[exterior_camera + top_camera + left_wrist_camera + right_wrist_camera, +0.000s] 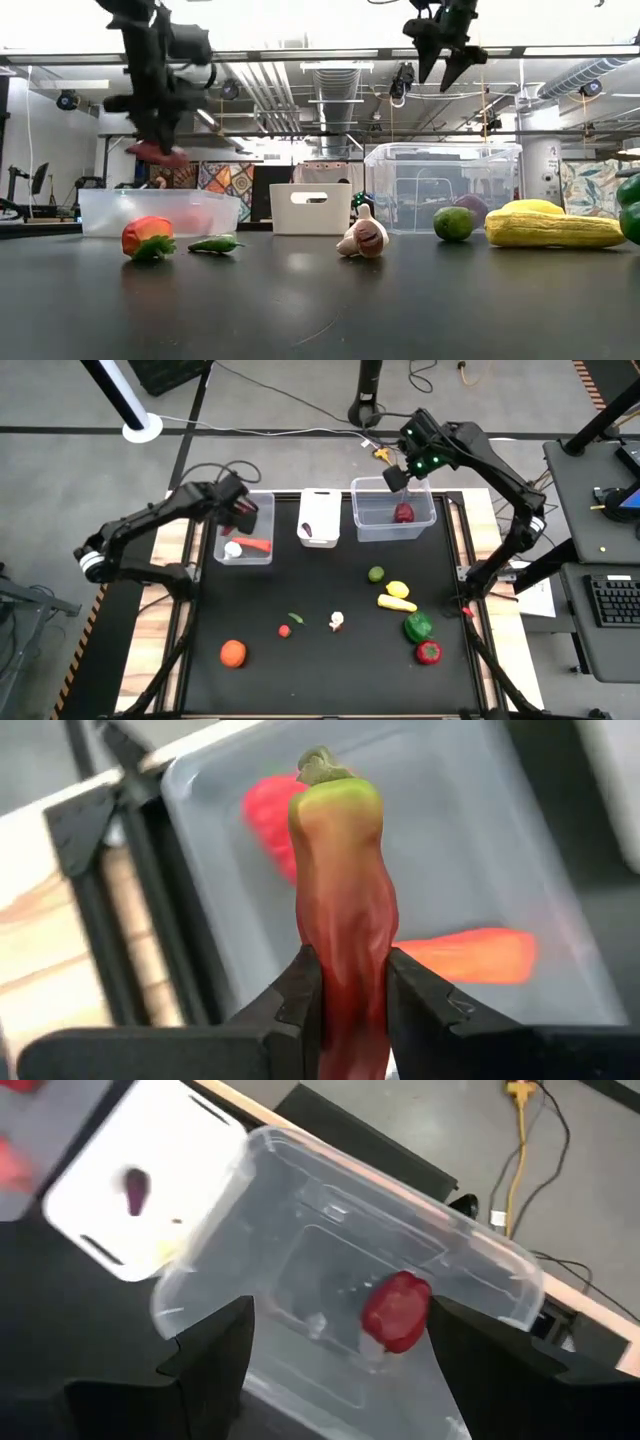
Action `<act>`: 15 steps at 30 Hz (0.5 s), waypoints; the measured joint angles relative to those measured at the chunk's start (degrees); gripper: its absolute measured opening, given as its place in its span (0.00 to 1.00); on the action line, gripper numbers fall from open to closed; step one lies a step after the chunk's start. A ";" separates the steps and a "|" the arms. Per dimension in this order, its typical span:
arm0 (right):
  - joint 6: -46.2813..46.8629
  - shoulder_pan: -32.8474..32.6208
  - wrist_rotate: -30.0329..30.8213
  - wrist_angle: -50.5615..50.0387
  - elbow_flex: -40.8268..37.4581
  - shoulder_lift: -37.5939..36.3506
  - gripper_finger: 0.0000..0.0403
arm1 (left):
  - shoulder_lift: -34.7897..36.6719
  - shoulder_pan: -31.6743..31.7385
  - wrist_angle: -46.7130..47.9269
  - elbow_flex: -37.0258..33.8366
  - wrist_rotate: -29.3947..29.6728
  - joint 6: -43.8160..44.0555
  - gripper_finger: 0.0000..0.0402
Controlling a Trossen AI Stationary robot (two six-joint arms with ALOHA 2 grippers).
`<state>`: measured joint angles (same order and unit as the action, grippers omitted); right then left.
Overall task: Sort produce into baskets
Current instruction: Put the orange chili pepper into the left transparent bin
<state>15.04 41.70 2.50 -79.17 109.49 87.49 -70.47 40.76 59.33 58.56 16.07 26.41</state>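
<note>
**Red chili held over the left tub**

Black matte tabletop, seen from above: three tubs along twelve o'clock, two clear and one opaque white. My left gripper hangs over the left clear tub; my right gripper over the right one, fingers spread, empty. Nine loose toys lie toward six o'clock.

Low view: a lime, garlic and lumpy yellow piece sit in front; the green pepper is cut off.

Left wrist: my fingers pinch a glossy red chili, its lower end hidden.

Right wrist: one red piece inside, blurred.
</note>
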 joint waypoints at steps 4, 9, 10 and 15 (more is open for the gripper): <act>1.96 -2.72 0.00 -0.01 0.00 -1.43 0.71 | -1.32 5.46 -0.03 -2.24 -2.32 -3.50 0.16; 4.81 -6.25 0.00 -0.23 0.00 -3.24 0.71 | -3.10 6.18 -1.01 -2.88 -3.23 -4.96 0.17; 5.16 -6.99 0.02 -0.41 0.00 -3.56 0.71 | -3.48 6.18 -1.37 -2.88 -3.23 -4.96 0.17; 7.91 -10.62 0.02 -2.23 0.00 -4.94 0.71 | -5.46 6.18 -1.90 -2.88 -2.66 -4.96 0.18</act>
<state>22.95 31.09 2.52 -81.39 109.49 82.55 -75.93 46.94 57.43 55.68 13.41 21.45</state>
